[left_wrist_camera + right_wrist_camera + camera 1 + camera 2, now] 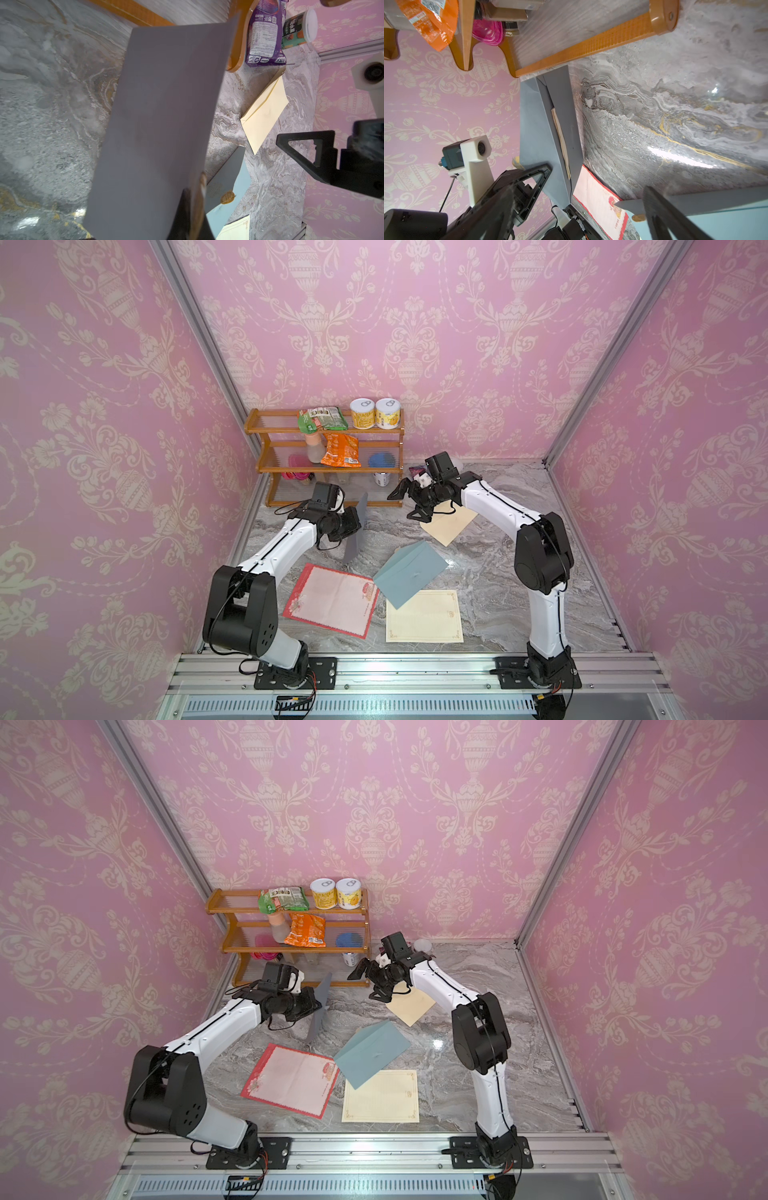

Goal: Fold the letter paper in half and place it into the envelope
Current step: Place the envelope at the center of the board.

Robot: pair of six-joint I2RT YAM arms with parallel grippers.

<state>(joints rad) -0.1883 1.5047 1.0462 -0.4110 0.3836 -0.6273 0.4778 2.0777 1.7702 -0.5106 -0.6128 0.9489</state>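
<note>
My left gripper (354, 527) (318, 1006) is shut on a grey envelope (356, 531) (320, 1006) and holds it on edge above the marble table, in front of the shelf. In the left wrist view the grey envelope (162, 114) fills the middle, pinched at the left gripper (191, 216). In the right wrist view the grey envelope (537, 124) gapes, and the tan edge of a letter paper (561, 135) shows inside it. My right gripper (406, 502) (368, 982) (596, 199) stands open to the right of the envelope, facing it, with nothing between its fingers.
A red-bordered sheet (332, 599), a cream sheet (424, 616) and a blue envelope (409, 572) overlapping both lie near the front. A tan envelope (449, 526) lies under the right arm. A wooden shelf (270, 464) with snacks and cans stands at the back left.
</note>
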